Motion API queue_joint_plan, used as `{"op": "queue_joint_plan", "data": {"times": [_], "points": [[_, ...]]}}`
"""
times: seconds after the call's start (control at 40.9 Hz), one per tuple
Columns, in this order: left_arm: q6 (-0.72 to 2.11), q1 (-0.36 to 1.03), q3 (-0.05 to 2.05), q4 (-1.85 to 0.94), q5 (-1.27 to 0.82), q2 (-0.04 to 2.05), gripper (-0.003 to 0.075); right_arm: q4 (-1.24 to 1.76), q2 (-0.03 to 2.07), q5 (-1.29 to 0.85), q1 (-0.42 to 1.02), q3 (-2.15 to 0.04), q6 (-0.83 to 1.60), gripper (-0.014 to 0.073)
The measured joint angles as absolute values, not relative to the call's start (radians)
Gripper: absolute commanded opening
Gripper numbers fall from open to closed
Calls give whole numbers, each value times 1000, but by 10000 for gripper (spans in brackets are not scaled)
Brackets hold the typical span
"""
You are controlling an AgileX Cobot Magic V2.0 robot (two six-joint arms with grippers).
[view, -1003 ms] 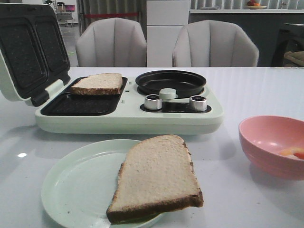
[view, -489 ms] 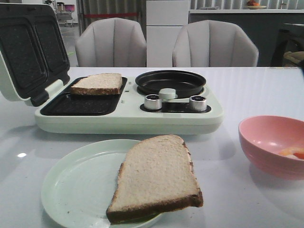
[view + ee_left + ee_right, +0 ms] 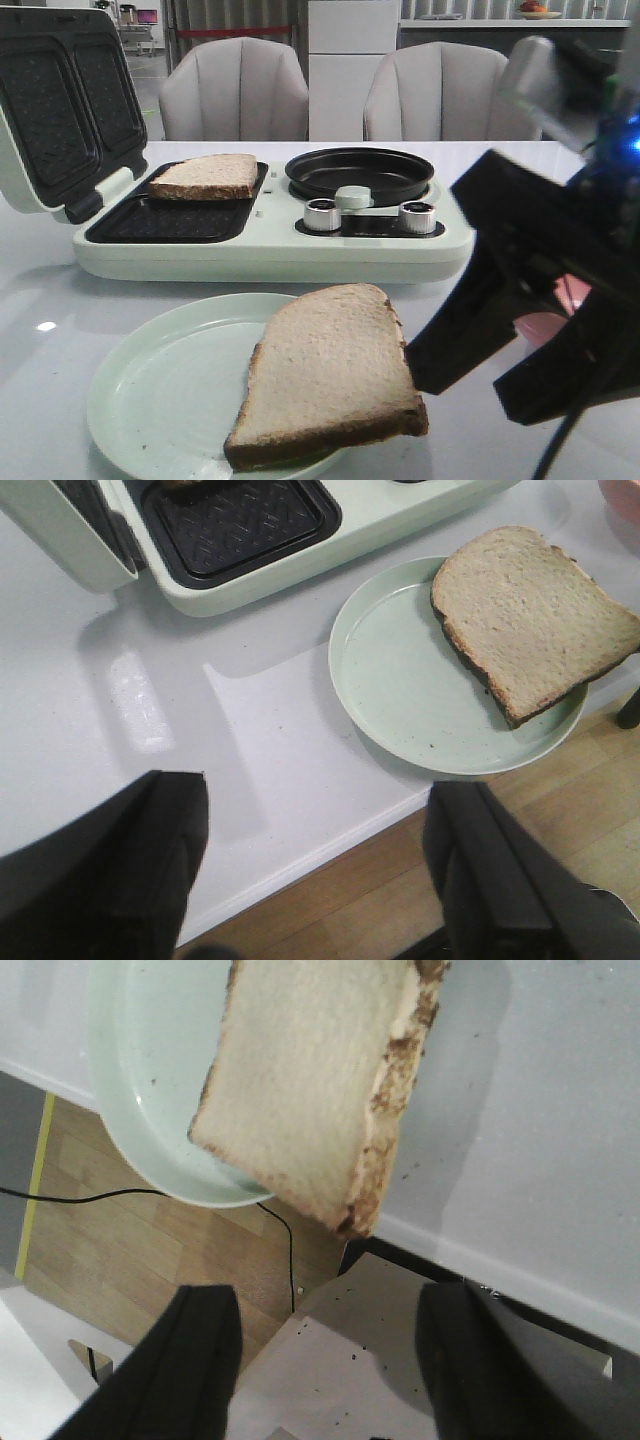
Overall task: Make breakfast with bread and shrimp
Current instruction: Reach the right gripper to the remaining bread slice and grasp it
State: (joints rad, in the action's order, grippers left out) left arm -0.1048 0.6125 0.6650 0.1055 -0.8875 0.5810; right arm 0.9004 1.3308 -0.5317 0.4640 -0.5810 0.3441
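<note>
On the white counter (image 3: 560, 180), near its front edge, a pale green plate (image 3: 150, 390) carries one bread slice (image 3: 330, 375); the slice lies across the plate's right side, its crusted lower corner overhanging the rim. Right wrist view confirms the overhang: crust corner past both plate rim and counter edge, wood floor below. Second bread slice (image 3: 207, 175) sits in the rear sandwich tray of a mint-green breakfast maker (image 3: 270, 255), lid (image 3: 60, 110) propped open at left, front tray bare. Round black pan (image 3: 360, 172) on the maker's right half, two silver knobs (image 3: 322, 215) in front of it. Right pincer (image 3: 495, 385) large and blurred at the right of the front view, fingers apart, holding nothing, just beside the plated slice. It hides most of a pink bowl (image 3: 540, 325); shrimp not visible. Left pincer (image 3: 315, 865), seen only from its wrist camera, fingers spread wide, hanging over the counter's front edge, apart from plate and slice. Two grey chairs (image 3: 235, 90) behind the counter.
</note>
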Motion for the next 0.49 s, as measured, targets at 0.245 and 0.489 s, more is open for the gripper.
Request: {"op": "queue_joint_plan", "data": {"times": [0.245, 0.489], "points": [[-105, 612, 665, 106, -888, 581, 510, 905, 1519, -519, 466, -713, 346, 487], [-105, 612, 665, 106, -888, 581, 510, 908, 1617, -519, 466, -796, 346, 480]]}}
